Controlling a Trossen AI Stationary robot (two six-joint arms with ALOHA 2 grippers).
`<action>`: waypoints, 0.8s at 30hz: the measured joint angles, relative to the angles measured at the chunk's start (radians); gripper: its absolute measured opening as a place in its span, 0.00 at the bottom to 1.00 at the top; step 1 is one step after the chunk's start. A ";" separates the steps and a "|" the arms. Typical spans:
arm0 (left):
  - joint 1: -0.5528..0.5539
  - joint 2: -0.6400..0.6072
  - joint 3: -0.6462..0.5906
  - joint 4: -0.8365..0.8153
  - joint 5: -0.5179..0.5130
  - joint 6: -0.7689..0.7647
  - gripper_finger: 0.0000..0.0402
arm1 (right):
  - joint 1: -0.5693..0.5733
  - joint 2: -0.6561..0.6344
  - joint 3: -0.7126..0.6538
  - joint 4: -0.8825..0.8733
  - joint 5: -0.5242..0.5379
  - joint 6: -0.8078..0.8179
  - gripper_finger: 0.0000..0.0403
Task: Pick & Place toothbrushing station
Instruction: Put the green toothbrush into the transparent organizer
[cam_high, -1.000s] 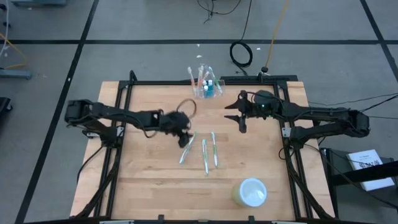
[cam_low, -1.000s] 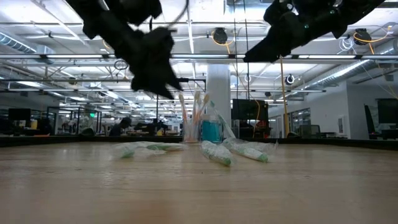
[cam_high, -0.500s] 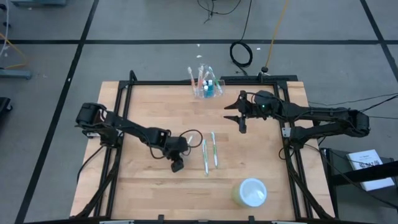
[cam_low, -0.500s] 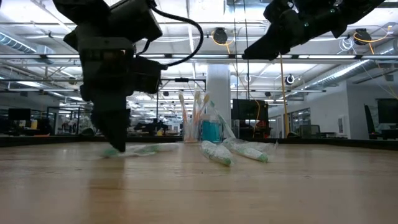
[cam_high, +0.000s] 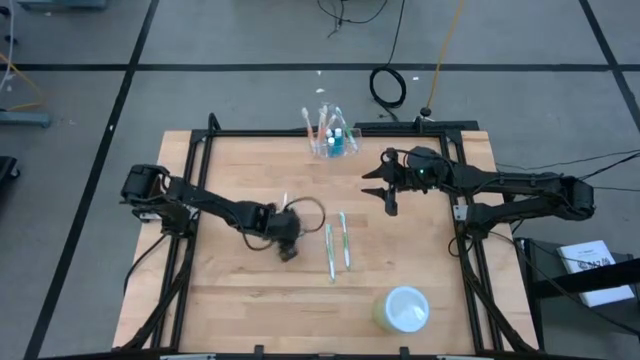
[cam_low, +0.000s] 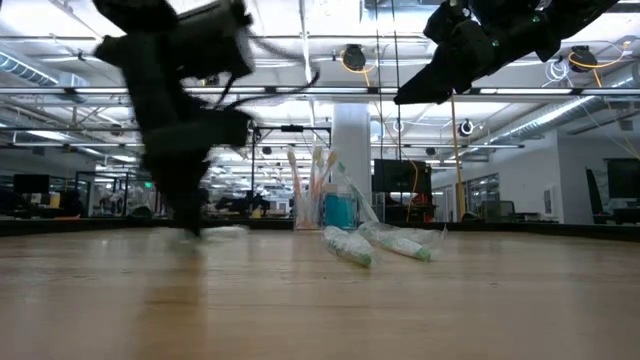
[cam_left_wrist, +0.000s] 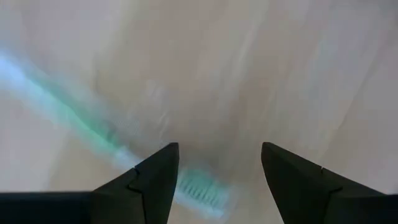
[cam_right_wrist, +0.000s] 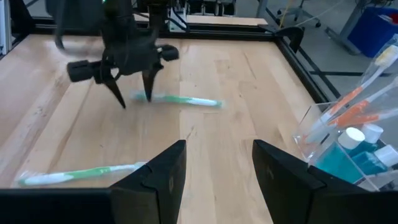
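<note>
In the high view, the left gripper (cam_high: 284, 240) is low over the table (cam_high: 230, 300) left of centre, its fingers spread, with a green toothbrush (cam_left_wrist: 93, 127) lying on the wood just before them in the left wrist view. I judge the step is picking this brush. The next move asks the jaws to come down on both sides of the handle and close. Two more brushes (cam_high: 337, 246) lie at the centre. The holder (cam_high: 331, 137) stands at the top edge, centre, already with brushes inside. The right gripper (cam_high: 385, 188) waits in the upper right, fingers spread and empty.
</note>
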 joint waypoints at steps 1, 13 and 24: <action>0.012 -0.001 0.007 0.092 -0.015 0.012 0.58 | 0.000 0.000 0.000 0.000 0.000 0.006 0.44; 0.070 -0.117 0.128 0.049 -0.496 0.470 0.58 | 0.009 0.000 0.000 -0.011 0.001 0.033 0.44; 0.339 -0.035 0.048 0.132 -0.294 0.540 0.58 | 0.051 0.000 0.000 0.009 0.002 0.032 0.44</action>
